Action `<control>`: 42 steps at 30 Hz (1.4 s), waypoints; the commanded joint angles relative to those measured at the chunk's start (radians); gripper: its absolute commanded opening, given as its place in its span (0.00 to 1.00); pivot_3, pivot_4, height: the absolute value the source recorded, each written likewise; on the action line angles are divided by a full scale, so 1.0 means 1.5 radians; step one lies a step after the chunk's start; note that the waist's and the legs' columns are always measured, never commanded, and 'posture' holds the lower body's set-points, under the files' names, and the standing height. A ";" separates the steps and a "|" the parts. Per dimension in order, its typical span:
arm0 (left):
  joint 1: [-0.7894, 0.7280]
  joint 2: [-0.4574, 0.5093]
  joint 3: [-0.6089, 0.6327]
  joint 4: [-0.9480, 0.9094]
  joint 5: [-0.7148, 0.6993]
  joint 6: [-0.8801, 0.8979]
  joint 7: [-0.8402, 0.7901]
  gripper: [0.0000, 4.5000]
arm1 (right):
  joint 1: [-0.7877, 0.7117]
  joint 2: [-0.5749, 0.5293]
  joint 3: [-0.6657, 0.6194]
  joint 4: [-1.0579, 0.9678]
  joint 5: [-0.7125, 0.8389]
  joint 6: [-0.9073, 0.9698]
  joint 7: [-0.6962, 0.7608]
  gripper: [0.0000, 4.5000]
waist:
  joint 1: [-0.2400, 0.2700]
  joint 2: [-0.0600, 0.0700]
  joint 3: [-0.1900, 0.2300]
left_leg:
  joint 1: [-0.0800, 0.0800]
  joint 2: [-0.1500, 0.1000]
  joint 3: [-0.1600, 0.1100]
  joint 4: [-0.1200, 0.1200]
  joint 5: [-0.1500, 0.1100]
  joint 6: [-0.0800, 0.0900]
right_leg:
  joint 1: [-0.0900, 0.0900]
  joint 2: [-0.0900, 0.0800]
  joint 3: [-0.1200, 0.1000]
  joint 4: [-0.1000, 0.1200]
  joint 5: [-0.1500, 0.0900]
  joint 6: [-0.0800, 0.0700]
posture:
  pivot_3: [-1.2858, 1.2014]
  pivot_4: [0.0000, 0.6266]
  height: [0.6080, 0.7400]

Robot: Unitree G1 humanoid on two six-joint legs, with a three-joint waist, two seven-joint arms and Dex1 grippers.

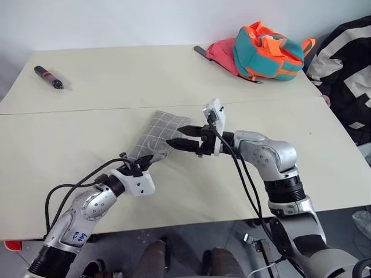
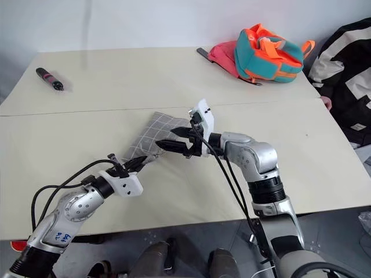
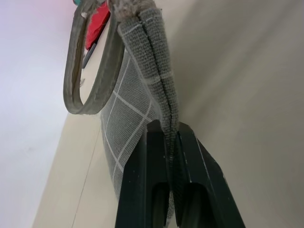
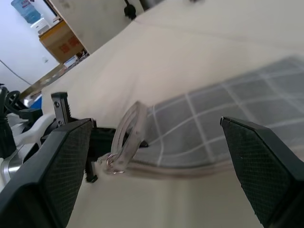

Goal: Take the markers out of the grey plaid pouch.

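The left gripper's [image 1: 145, 160] 2 black fingers clamp one end seam of the flat grey plaid fabric pouch [image 1: 157, 136], holding it above the cream tabletop [image 1: 104, 87]. The right gripper [image 1: 178, 136] gapes wide at its far edge, holding nothing. No markers show; a careless reach could drag the pouch free.

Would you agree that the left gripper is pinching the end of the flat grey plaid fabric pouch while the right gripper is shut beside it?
Not quite: the right gripper is open, not shut. The right wrist view shows its two black fingers spread wide apart, with the flat grey plaid fabric pouch visible between them, its end held above the table. The rest holds: the left gripper is pinching the pouch's end.
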 commanded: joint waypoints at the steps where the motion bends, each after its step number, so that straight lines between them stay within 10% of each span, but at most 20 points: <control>1: 0.008 -0.007 0.009 -0.016 0.012 -0.003 0.004 0.00 | -0.016 0.019 0.013 -0.009 0.006 0.014 -0.001 0.99 | 0.000 0.000 0.000 | 0.000 0.000 0.000 0.000 0.000 0.000 | 0.000 0.000 0.000 0.000 0.000 0.000 | 0.52 0.24 1.00; 9: 0.016 -0.013 0.016 -0.028 0.016 -0.003 -0.003 0.00 | -0.024 0.075 -0.016 0.013 0.030 0.048 -0.036 0.86 | 0.000 0.000 0.000 | 0.000 0.000 0.000 0.000 0.000 0.000 | 0.000 0.000 -0.001 0.001 0.000 0.000 | 0.52 0.24 1.00; 20: 0.017 -0.021 0.018 -0.031 0.017 0.000 -0.005 0.00 | -0.001 0.047 0.031 -0.006 -0.001 0.033 -0.010 0.01 | 0.000 0.000 0.000 | 0.000 0.000 0.000 0.001 0.000 0.000 | -0.001 0.000 -0.005 0.004 0.000 0.000 | 0.52 0.24 1.00; 42: 0.141 -0.031 0.185 -0.161 -0.291 -0.038 -0.112 0.00 | 0.006 0.006 -0.146 0.104 -0.038 -0.125 -0.103 0.00 | -0.001 -0.001 0.000 | 0.000 0.000 0.000 0.001 0.000 0.001 | -0.001 -0.001 -0.006 0.004 0.000 0.000 | 0.52 0.24 1.00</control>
